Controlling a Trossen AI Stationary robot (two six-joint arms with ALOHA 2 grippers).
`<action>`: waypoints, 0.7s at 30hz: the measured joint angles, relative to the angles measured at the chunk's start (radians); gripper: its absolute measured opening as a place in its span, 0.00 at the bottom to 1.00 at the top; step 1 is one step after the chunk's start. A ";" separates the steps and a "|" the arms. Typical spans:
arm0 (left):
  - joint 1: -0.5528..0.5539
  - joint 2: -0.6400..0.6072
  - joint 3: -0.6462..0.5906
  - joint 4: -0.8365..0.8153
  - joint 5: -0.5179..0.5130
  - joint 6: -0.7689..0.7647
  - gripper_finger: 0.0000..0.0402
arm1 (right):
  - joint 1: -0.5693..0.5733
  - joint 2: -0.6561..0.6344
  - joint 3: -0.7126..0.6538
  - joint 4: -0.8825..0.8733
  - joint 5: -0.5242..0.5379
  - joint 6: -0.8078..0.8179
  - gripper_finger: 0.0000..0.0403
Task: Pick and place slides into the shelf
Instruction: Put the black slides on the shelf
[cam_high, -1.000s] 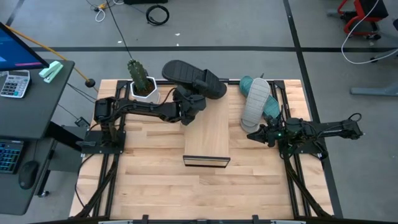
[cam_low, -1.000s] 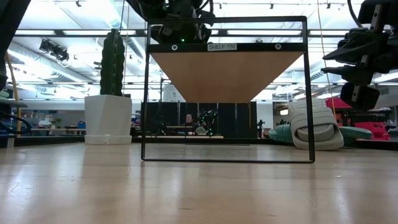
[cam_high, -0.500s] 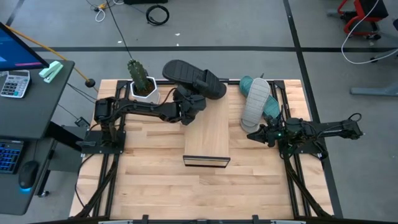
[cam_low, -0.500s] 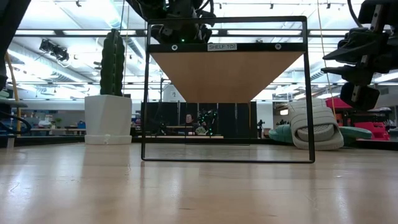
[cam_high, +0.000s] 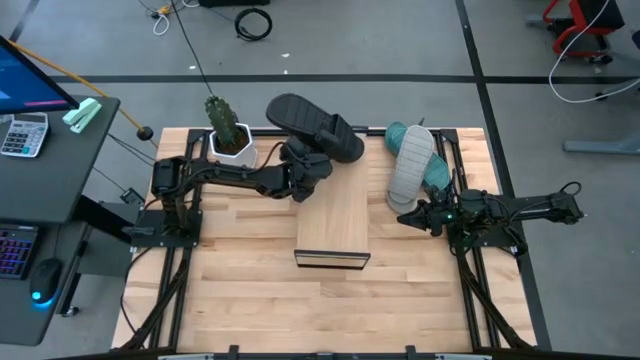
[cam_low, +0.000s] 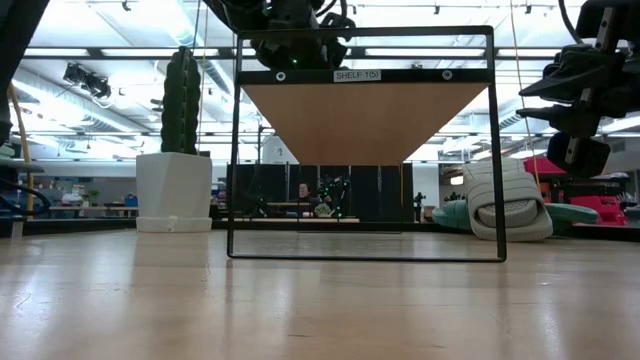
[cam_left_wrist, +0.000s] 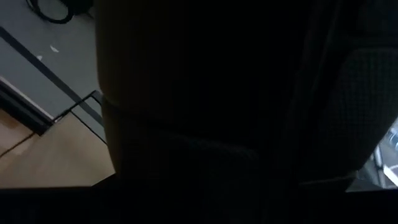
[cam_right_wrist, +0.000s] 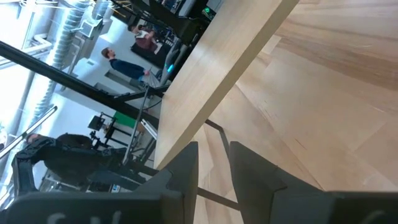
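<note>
1. Holding the black slide (cam_high: 313, 125) in the left jaws (cam_high: 303, 160) is what I see from above: the sandal sits in the upper centre of the frame, over the far end of the shelf (cam_high: 333, 220), with the jaws clamped on its near edge.
2. In the left wrist view the black slide (cam_left_wrist: 249, 93) fills nearly the whole frame, right against the camera.
3. The light grey slide (cam_high: 411, 163) lies at the upper right of the counter (cam_high: 240, 260), resting on the teal slide (cam_high: 436, 172).
4. My right jaws (cam_high: 408, 215) wait just below that pair in the frame, near the grey heel; their fingers (cam_right_wrist: 252, 171) stand a narrow gap apart with nothing between them.
5. From table height the shelf (cam_low: 365, 110) stands mid-frame, the grey slide (cam_low: 507, 205) to its right.
6. A potted cactus (cam_high: 228, 128) stands at the counter's upper left.
</note>
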 joint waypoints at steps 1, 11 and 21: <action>0.002 0.000 0.000 -0.001 0.005 0.016 0.58 | 0.000 0.000 0.000 0.000 0.000 0.001 0.24; 0.011 0.001 0.000 0.049 0.032 0.062 0.58 | 0.000 0.000 0.000 0.000 0.000 0.015 0.24; 0.011 0.050 0.026 0.164 0.077 0.174 0.58 | 0.000 0.000 0.000 0.000 0.000 0.011 0.24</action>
